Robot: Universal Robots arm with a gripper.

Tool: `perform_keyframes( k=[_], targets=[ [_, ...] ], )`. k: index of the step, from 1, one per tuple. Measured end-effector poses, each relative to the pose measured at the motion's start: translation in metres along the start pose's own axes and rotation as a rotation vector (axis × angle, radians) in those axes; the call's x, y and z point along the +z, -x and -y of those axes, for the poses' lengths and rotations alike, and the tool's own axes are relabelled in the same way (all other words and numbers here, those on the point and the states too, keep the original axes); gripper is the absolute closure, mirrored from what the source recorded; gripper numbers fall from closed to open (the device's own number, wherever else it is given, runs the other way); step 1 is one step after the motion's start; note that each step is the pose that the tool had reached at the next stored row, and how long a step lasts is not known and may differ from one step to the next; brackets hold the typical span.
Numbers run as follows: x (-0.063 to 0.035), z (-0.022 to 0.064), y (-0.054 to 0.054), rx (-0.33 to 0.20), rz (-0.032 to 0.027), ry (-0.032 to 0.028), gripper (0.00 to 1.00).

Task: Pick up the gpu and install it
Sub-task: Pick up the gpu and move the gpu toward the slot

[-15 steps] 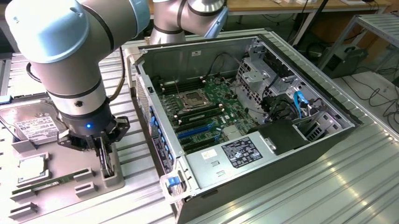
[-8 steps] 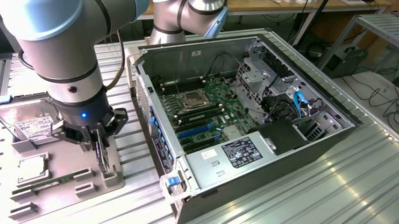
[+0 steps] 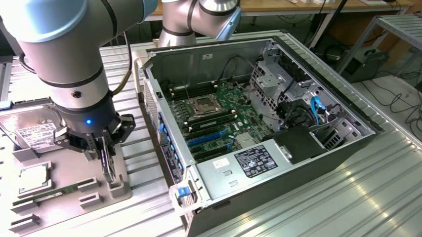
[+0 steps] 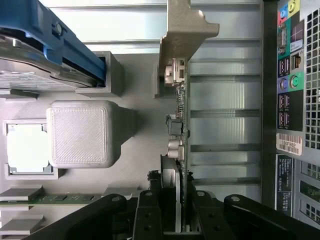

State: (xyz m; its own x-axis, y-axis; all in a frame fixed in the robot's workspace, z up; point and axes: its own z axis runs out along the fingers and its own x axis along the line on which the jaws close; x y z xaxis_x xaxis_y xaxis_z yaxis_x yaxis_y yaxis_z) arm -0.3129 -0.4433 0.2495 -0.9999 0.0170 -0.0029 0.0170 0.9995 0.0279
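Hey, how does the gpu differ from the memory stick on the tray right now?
The gpu stands upright on its edge; the memory stick lies low along the gray tray. The gripper is closed on the gpu; the memory stick is untouched. The gpu carries a silver end bracket; the memory stick is a long narrow strip without one. Both are green circuit boards.

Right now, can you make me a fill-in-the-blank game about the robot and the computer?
The end effector is shut on the ___.
The computer case lies with its side ___.
The hard drive wears a ___ label.
Missing words: gpu, open, white.
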Motion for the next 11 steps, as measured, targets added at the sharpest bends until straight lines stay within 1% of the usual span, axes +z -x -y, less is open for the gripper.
perform_keyframes(
  k=[11],
  targets=[
    [-0.0126, -0.0004, 0.0, 0.0, 0.0004, 0.0011, 0.72]
  ],
)
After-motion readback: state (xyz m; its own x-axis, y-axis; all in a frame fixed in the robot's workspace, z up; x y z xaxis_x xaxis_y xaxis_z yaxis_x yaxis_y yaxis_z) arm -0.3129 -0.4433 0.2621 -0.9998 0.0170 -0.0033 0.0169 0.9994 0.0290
